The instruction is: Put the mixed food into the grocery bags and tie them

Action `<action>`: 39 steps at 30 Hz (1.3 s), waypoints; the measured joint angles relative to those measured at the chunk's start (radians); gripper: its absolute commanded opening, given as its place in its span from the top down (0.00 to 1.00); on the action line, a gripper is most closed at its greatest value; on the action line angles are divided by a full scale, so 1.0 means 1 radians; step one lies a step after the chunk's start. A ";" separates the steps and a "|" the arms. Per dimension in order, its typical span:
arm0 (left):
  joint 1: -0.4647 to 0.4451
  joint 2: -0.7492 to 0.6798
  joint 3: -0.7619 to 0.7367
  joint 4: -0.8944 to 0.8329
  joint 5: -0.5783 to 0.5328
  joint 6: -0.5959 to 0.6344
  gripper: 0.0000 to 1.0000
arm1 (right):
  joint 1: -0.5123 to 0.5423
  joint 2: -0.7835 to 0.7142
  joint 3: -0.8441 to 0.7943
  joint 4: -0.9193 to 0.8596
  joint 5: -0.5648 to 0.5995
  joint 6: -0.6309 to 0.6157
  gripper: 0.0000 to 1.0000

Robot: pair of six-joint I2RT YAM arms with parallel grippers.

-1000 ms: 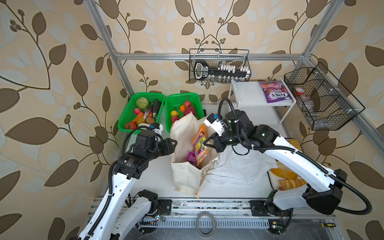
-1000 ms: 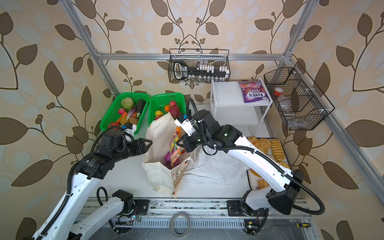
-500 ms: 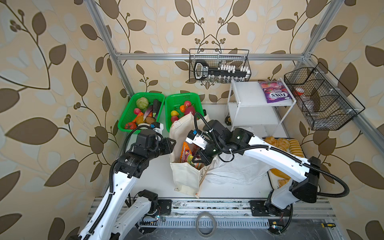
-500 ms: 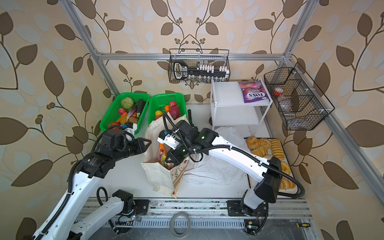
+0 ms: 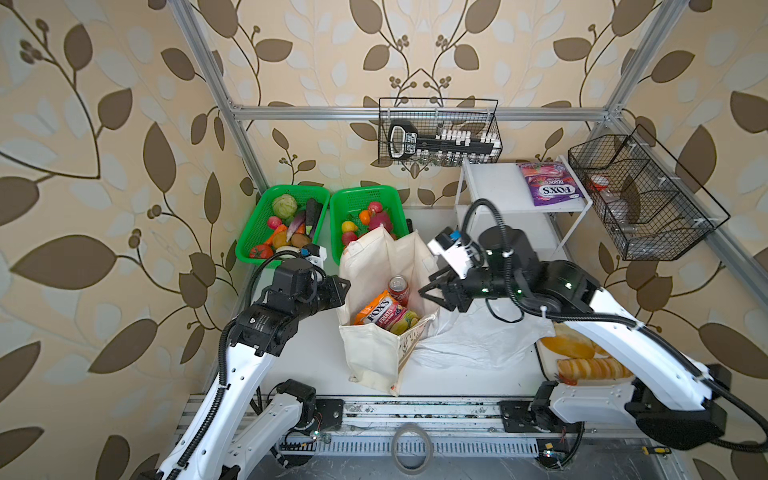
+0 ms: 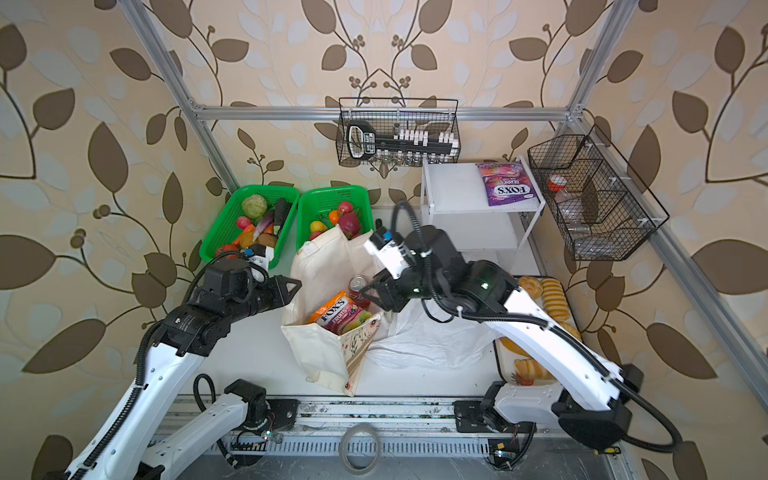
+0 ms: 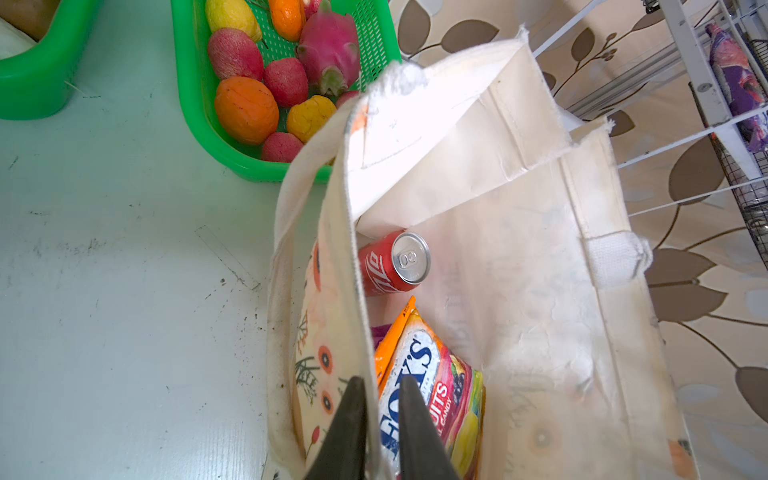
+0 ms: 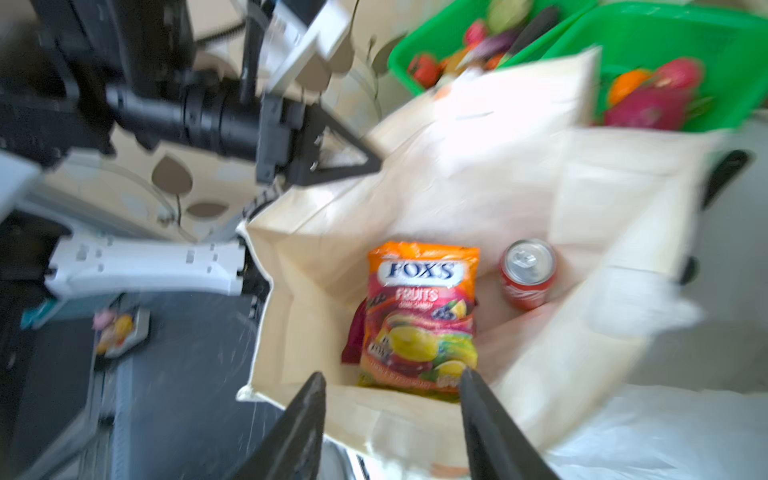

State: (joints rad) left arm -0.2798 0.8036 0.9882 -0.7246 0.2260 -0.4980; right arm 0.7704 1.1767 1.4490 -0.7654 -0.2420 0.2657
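Note:
The cream cloth tote (image 5: 374, 353) stands open mid-table. Inside it lie the orange FOX'S pouch (image 5: 386, 316) (image 8: 424, 307) and the red soda can (image 5: 399, 286) (image 7: 390, 266). My left gripper (image 7: 380, 380) straddles the tote's left rim, jaws narrowed to a slit with the cloth between them. Just right of the tote's mouth, my right gripper (image 5: 430, 286) (image 8: 392, 374) hangs open and empty. The white plastic bag (image 5: 478, 340) lies crumpled under the right arm. Toy fruits, among them a dragon fruit (image 7: 328, 45), fill a green basket (image 5: 365, 195). A purple snack packet (image 5: 548, 189) lies on the shelf.
A second green basket (image 5: 249, 232) with vegetables stands at the back left. The white shelf (image 5: 490, 187) is at the back right, with wire baskets (image 5: 648, 199) on the walls. Bread loaves (image 5: 582, 368) lie on a tray beneath the right arm.
My right gripper lowered the orange pouch into the tote, let it go and drew back to the right with its jaws open. The left jaws narrowed around the tote's rim.

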 measured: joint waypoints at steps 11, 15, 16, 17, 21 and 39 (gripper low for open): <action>0.000 0.000 0.000 0.004 -0.001 0.000 0.87 | -0.114 -0.044 -0.307 0.190 -0.032 0.288 0.42; 0.000 -0.001 0.000 0.003 -0.002 0.000 0.89 | -0.084 0.017 -0.307 0.227 -0.031 0.317 0.65; 0.000 -0.002 0.000 0.002 -0.006 0.000 0.91 | -0.076 0.029 -0.307 0.238 -0.031 0.323 0.76; 0.000 -0.003 0.000 0.000 -0.013 0.000 0.94 | -0.069 0.037 -0.307 0.249 -0.031 0.325 0.84; -0.001 -0.035 0.000 -0.022 -0.080 -0.003 1.00 | -0.043 0.052 -0.307 0.291 -0.024 0.344 1.00; -0.001 -0.144 0.016 -0.161 -0.500 0.006 1.00 | 0.112 0.290 -0.117 0.439 -0.043 0.373 1.00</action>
State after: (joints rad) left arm -0.2810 0.6594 1.0039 -0.8852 -0.2737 -0.4923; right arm 0.8822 1.4666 1.3319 -0.3264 -0.2855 0.6384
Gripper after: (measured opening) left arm 0.098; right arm 0.048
